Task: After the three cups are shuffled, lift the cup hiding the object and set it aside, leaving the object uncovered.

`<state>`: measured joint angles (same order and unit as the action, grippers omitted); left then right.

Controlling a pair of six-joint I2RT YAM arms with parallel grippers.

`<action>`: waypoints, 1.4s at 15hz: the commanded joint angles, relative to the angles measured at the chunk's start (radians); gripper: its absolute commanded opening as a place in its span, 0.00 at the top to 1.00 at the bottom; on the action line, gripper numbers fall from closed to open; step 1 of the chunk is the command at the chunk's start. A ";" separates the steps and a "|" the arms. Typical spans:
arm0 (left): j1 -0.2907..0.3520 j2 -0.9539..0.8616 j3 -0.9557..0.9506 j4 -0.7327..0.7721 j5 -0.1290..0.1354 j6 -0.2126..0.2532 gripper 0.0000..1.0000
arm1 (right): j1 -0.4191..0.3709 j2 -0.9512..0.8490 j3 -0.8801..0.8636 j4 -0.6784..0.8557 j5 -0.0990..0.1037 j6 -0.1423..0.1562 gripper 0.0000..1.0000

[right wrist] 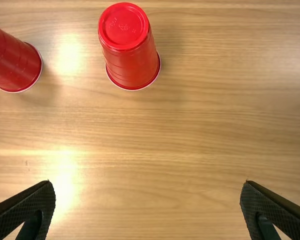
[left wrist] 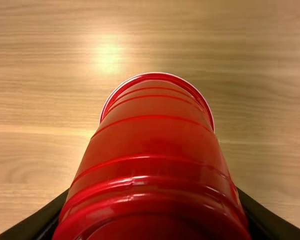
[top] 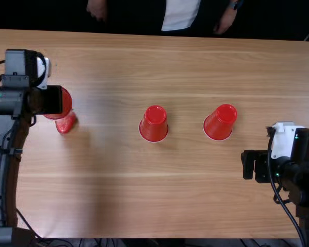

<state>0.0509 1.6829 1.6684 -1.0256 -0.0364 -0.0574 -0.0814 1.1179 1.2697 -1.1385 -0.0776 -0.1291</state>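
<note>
Left gripper clamps ribbed red plastic cup; rounded red lump just beside. Middle cup, right cup: tapered, inverted. Right gripper spread wide.

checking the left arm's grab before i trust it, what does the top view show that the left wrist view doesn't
Top view adds: a small red object on the table beside the held cup, the upside-down middle cup and right cup, and the right arm's jaws apart from both.
Left wrist view adds: the held cup's ribbed wall close up, with a black jaw against each side.
Both share: the held cup in the left jaws, above the wooden table.
</note>
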 commanded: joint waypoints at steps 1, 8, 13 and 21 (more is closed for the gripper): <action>0.083 -0.035 0.008 -0.002 -0.006 -0.020 0.77 | -0.011 -0.023 -0.013 0.000 0.004 0.004 0.00; 0.297 -0.075 -0.236 0.015 -0.010 -0.009 0.64 | -0.012 -0.023 0.000 -0.004 0.004 0.000 0.00; 0.345 -0.072 -0.375 0.028 -0.008 -0.007 0.24 | -0.012 -0.063 0.008 -0.028 0.004 -0.002 0.00; 0.343 -0.061 -0.421 0.028 -0.006 -0.007 0.00 | -0.015 -0.109 0.008 -0.076 0.004 -0.002 0.00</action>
<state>0.3935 1.6329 1.2583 -0.9977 -0.0452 -0.0666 -0.0814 1.0321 1.2686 -1.2121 -0.0772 -0.1299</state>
